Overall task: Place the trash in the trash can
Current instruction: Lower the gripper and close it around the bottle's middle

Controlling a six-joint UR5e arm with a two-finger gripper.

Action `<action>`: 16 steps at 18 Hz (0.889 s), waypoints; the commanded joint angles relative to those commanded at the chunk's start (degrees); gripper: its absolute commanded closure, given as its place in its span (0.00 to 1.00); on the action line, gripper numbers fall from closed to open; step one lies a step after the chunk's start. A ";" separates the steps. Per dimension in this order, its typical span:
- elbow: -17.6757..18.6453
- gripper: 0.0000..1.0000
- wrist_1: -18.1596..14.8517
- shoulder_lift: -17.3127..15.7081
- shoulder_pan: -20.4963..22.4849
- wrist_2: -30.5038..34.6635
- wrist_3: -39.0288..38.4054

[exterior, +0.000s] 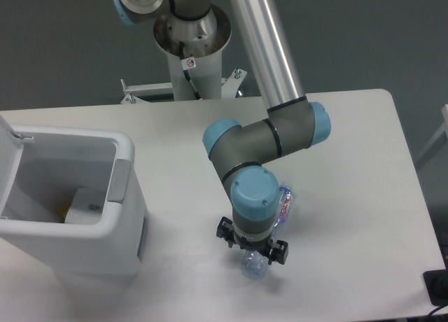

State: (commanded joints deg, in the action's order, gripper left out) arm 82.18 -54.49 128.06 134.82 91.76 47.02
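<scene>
I see my gripper [252, 249] hanging over the crushed plastic bottle's [269, 232] lower end, its long axis running one-to-seven o'clock, jaws spread wide, gripping nothing yet.

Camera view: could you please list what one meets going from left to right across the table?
Hinged lid → white trash can → gripper over the crushed plastic bottle → bare table.
</scene>
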 joint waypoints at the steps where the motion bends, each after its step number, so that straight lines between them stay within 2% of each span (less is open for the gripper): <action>1: 0.09 0.00 0.18 0.17 -0.09 0.44 -0.09; 4: -0.52 0.00 0.26 1.84 -1.14 4.12 -0.96; 5: -0.44 0.04 1.14 2.19 -1.32 5.09 -2.10; 7: -0.53 0.19 2.20 2.90 -1.93 5.54 -2.90; 10: -0.53 0.40 2.11 2.90 -2.11 5.54 -3.52; 11: -0.53 0.50 2.11 2.55 -2.11 5.54 -3.60; 14: -0.70 0.57 2.02 1.76 -2.11 5.10 -3.25; 16: -0.88 0.57 1.85 0.88 -2.02 4.75 -2.90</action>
State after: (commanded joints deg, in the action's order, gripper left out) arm 81.30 -52.65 128.94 132.80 96.50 44.12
